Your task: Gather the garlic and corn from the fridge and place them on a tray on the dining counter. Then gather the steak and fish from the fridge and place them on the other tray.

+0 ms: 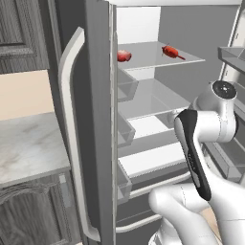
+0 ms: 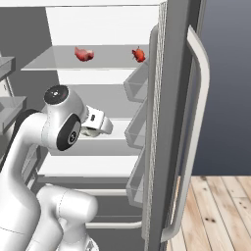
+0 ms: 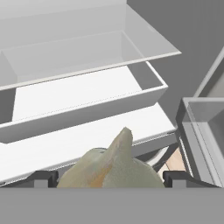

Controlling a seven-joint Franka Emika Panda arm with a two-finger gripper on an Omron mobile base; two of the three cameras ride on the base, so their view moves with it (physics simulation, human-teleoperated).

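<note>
End effector (image 3: 107,178) around upward-tipped garlic (image 3: 109,168)

no readable text anywhere, no labels, brands or numbers on the fridge (image 1: 95,119) doors, shelves or door bins, none on the arm's white shell, none on the cabinets or the stone counter (image 1: 28,143)

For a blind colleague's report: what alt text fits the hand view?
An off-white garlic bulb sits between the two dark tips of the open gripper, close to the camera. Beyond it are the fridge's pale shelves and a clear bin.
</note>
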